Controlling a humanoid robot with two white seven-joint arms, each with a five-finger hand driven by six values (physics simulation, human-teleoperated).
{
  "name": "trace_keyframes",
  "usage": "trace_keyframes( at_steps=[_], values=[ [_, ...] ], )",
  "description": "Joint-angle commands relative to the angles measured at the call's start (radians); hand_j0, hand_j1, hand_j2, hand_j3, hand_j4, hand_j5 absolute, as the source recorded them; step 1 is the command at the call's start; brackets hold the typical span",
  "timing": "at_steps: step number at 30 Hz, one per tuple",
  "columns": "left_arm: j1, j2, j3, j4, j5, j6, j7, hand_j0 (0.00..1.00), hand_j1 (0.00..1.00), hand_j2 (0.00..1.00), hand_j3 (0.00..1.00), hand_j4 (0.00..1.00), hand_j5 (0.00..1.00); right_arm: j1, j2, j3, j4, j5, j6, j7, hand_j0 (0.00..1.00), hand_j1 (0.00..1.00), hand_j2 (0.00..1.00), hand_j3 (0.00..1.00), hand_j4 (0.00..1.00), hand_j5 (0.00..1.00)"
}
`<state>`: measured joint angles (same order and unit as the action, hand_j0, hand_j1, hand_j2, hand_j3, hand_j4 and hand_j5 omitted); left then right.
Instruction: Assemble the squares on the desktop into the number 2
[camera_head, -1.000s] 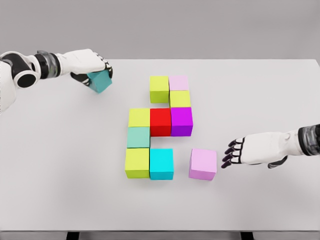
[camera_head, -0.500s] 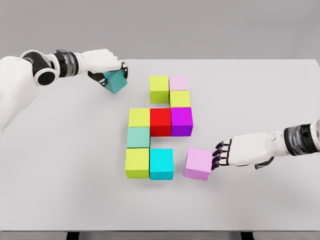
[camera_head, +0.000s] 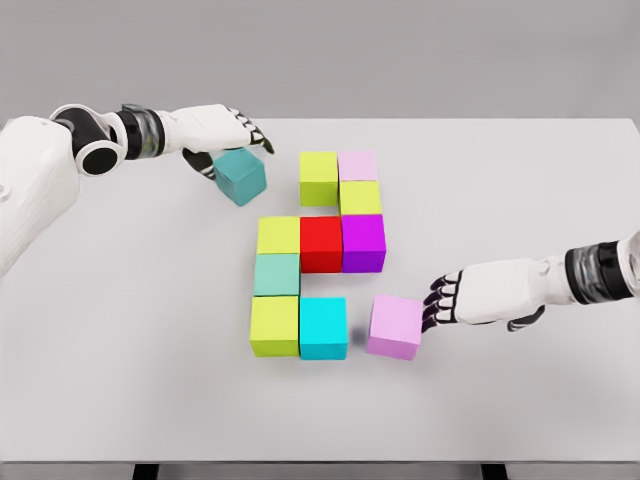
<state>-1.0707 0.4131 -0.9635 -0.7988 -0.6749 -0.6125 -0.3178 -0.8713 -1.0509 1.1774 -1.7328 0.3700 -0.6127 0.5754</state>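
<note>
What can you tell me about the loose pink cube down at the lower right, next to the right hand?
The pink cube is a plain, matte, pale pink block with a lighter top face and darker front. It rests flat on the white table, turned slightly out of line with the others. A narrow gap separates it from the cyan cube on its left, so the bottom row is not yet closed. The right hand has its dark fingertips against the cube's right side, fingers extended, pushing rather than gripping.

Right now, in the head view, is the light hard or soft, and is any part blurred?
Head view: soft, even light; the cubes, such as the light pink cube at the right hand, cast only faint, short shadows on the white matte table; no glare; edges look slightly soft everywhere, nothing out of focus.
</note>
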Motion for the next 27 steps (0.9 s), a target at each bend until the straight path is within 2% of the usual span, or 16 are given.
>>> trace_keyframes(
  at_steps=[1,6,10,15,27],
  values=[
    [-0.002,0.001,0.003,0.0,0.008,0.002,0.0,1.0,1.0,1.0,1.0,1.0,1.0,0.0,0.008,-0.001,0.001,0.0,0.002,0.0,1.0,1.0,1.0,1.0,1.0,1.0],
    [-0.011,0.03,0.006,0.0,0.009,0.002,0.0,1.0,1.0,1.0,1.0,1.0,1.0,0.0,0.019,-0.001,0.001,0.0,0.002,0.0,1.0,1.0,1.0,1.0,1.0,1.0],
    [-0.011,0.122,0.003,-0.002,0.005,0.002,0.0,1.0,1.0,1.0,1.0,1.0,1.0,-0.003,0.023,-0.016,0.001,0.001,0.002,0.0,1.0,1.0,1.0,1.0,1.0,1.0],
    [-0.003,0.191,-0.006,0.0,-0.003,0.002,-0.01,1.0,1.0,1.0,1.0,1.0,1.0,-0.005,0.025,-0.028,0.007,0.001,0.002,0.0,1.0,1.0,1.0,1.0,1.0,1.0],
    [0.006,0.208,-0.047,-0.002,-0.005,0.002,-0.109,1.0,1.0,1.0,1.0,1.0,1.0,-0.003,0.012,-0.024,0.002,0.026,0.002,0.0,1.0,1.0,1.0,1.0,1.0,1.0]
  ],
)
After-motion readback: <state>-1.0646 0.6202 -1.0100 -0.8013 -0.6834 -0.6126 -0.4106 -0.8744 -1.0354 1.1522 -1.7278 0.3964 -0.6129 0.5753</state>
